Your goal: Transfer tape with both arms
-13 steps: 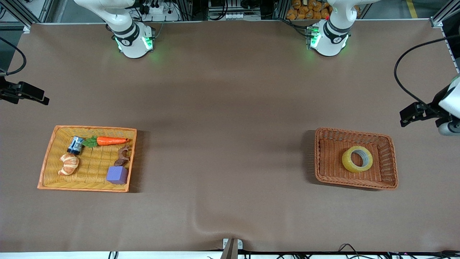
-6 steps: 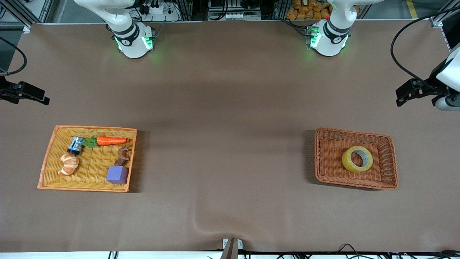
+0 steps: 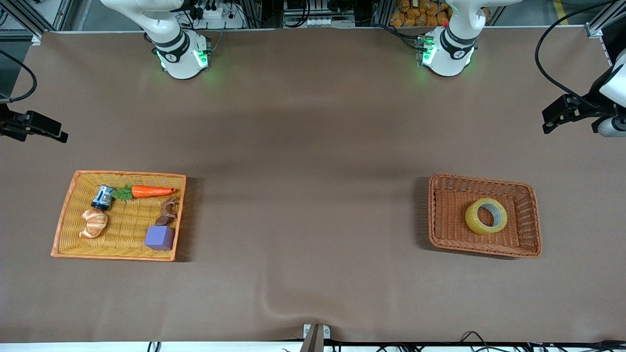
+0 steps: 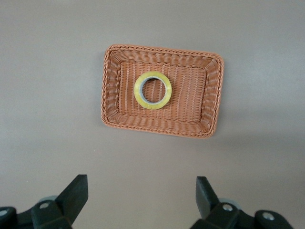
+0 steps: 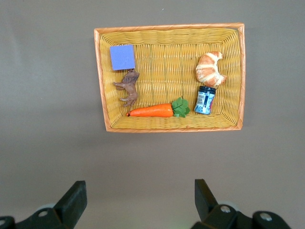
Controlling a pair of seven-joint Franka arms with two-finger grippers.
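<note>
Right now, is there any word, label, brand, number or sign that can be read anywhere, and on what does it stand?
None can be read.
The small blue can in the yellow basket has a label: too small and blurred to read.
The tape in the brown basket shows no print.
The arm bases carry small dark round marks: unreadable.

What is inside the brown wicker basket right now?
Only the tape, lying flat on the floor of the brown wicker basket. Through the roll's hole the weave shows. Whatever is directly under the ring is covered. Neither gripper is at the basket.
</note>
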